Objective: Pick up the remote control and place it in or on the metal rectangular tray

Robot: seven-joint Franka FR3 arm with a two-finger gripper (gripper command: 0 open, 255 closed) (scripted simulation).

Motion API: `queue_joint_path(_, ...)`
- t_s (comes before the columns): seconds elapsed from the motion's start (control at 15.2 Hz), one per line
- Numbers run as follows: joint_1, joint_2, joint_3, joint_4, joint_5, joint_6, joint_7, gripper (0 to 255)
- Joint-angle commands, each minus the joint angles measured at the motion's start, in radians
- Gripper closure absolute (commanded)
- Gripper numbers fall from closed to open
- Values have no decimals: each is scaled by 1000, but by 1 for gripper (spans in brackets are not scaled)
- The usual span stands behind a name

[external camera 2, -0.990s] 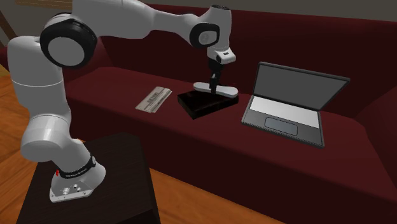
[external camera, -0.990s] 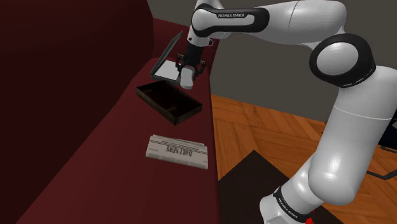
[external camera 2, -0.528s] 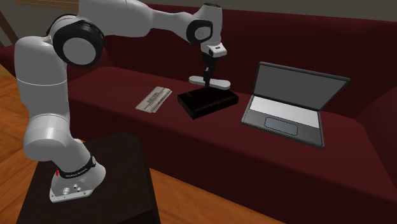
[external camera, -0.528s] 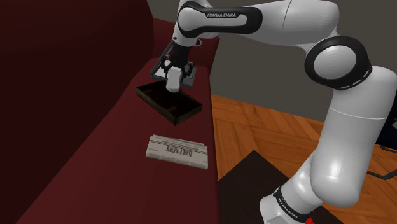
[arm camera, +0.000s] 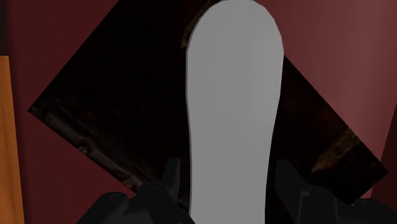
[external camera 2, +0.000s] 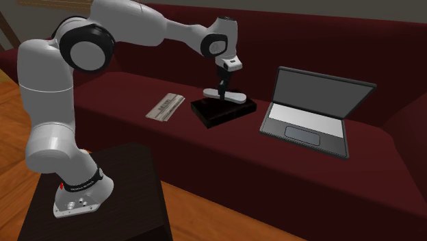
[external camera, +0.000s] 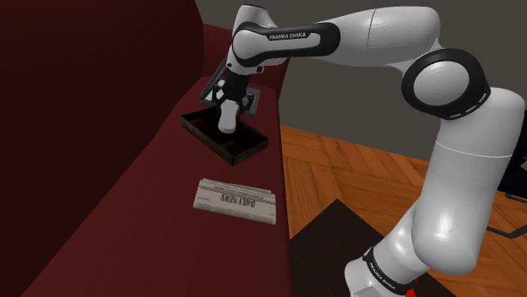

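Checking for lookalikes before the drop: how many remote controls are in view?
1. The pale grey remote is clasped in the gripper over the dark tray. Another could be hidden behind the open laptop.

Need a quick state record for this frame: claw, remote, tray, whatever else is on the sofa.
claw: black two-finger claw, shut on the remote
remote: pale grey oblong remote control, lying level, held over the tray
tray: dark rectangular tray on the dark red sofa; contact with remote unclear
nearby: folded newspaper, open grey laptop
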Motion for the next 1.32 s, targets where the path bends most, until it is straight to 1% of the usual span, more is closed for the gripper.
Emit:
queue_joint_path(0.0, 1, 8, 0, -17, -1, 26, 1, 255)
queue_joint_path(0.26, 1, 23, 0, -49, -2, 72, 0, 255)
queue_joint_path(0.79, 1, 23, 0, -49, -2, 72, 0, 255)
queue_joint_path(0.86, 1, 23, 0, -49, -2, 72, 0, 0)
queue_joint_path(1.19, 1, 23, 0, -49, -2, 72, 0, 0)
queue_joint_path(1.25, 0, 12, 0, -31, -1, 43, 0, 0)
